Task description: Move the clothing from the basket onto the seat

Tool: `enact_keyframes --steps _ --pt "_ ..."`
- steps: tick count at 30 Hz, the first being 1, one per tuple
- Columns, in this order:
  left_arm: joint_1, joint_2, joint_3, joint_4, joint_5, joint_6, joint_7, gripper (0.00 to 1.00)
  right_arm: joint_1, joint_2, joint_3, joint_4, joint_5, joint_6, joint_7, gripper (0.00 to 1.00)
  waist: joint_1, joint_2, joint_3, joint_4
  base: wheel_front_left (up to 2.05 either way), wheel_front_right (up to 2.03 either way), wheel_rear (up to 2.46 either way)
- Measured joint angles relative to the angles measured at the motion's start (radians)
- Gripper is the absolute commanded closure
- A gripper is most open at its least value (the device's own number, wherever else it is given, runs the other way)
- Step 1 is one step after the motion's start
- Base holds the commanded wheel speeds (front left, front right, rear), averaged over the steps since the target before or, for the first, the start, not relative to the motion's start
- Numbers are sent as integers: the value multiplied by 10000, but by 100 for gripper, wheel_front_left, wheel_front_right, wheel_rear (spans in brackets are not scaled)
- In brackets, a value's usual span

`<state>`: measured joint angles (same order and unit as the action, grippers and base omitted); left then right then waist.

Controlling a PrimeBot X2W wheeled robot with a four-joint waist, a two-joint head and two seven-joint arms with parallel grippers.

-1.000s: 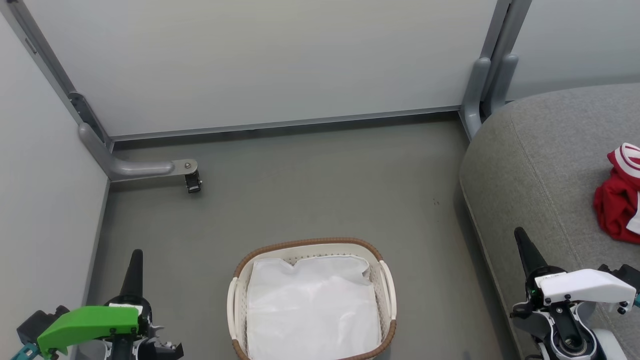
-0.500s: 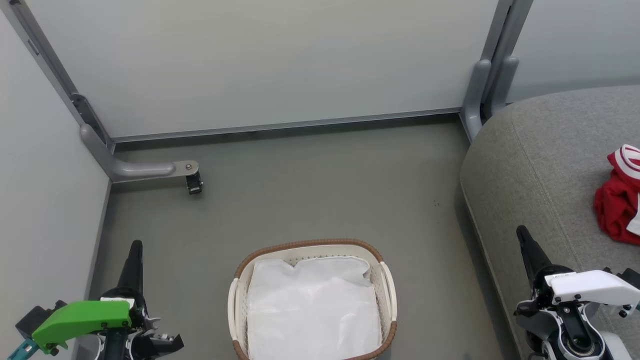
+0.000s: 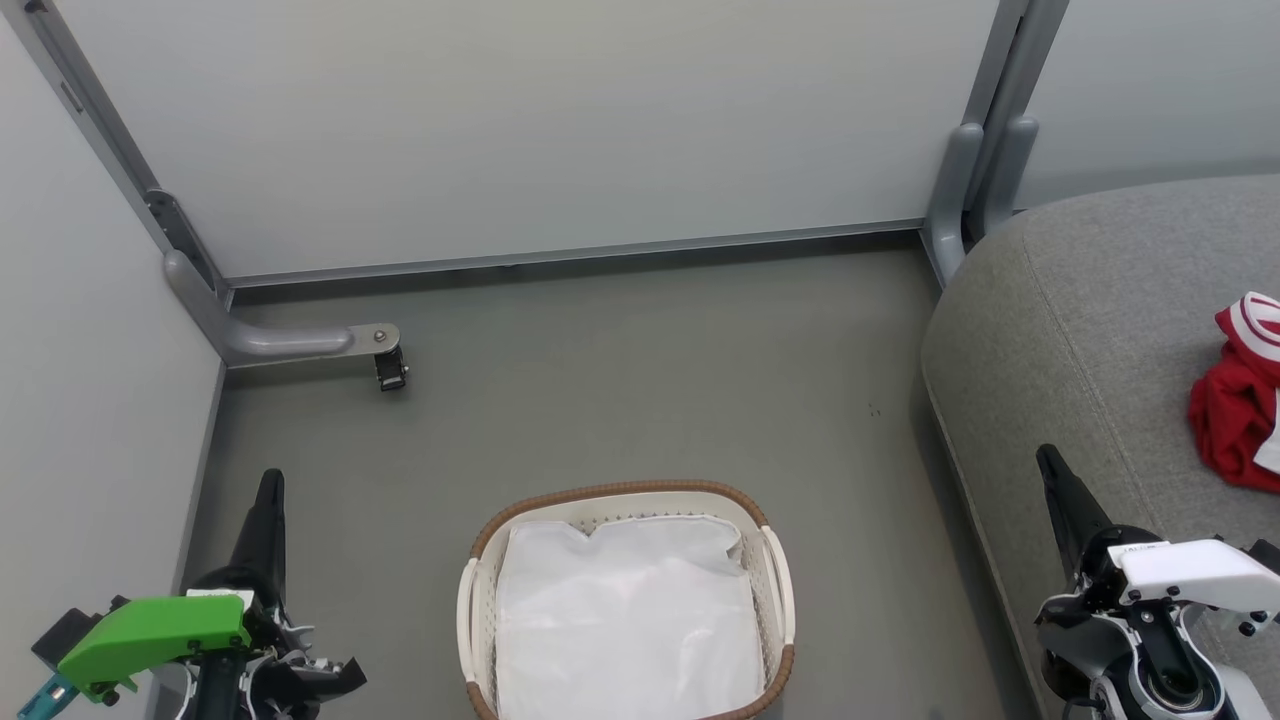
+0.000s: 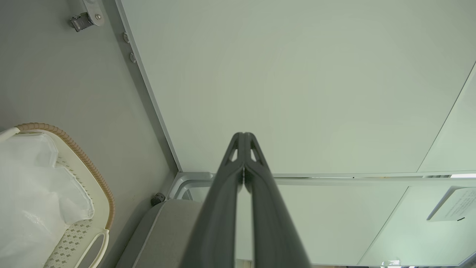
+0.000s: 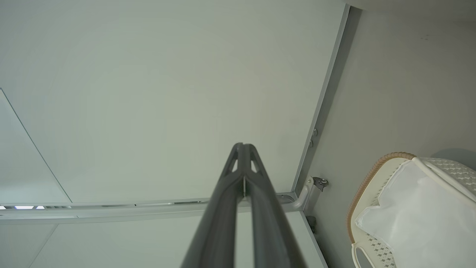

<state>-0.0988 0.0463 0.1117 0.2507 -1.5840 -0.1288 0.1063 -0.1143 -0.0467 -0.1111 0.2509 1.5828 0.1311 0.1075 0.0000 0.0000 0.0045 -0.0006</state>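
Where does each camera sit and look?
Head view: on the head, looking down at basket, seat, red clothing; left gripper and right gripper show.
Left wrist view: on that wrist, looking along the shut left gripper at the wall panel.
Right wrist view: likewise, along the right gripper at the wall panel.
Shared: every view shows the basket.

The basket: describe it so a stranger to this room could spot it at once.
Start at the big grey seat on the right; left of it, on the floor, stands the basket. It is oval cream plastic with a brown woven rim, white handles and a white cloth liner inside.
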Motion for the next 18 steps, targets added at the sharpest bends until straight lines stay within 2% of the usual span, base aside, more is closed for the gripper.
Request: enact_keyframes --steps 18 --pt "-46 4 15 -67 -274 0 81 100 9 -4 -31 -65 282 -2 69 100 0 0 -14 6 0 0 0"
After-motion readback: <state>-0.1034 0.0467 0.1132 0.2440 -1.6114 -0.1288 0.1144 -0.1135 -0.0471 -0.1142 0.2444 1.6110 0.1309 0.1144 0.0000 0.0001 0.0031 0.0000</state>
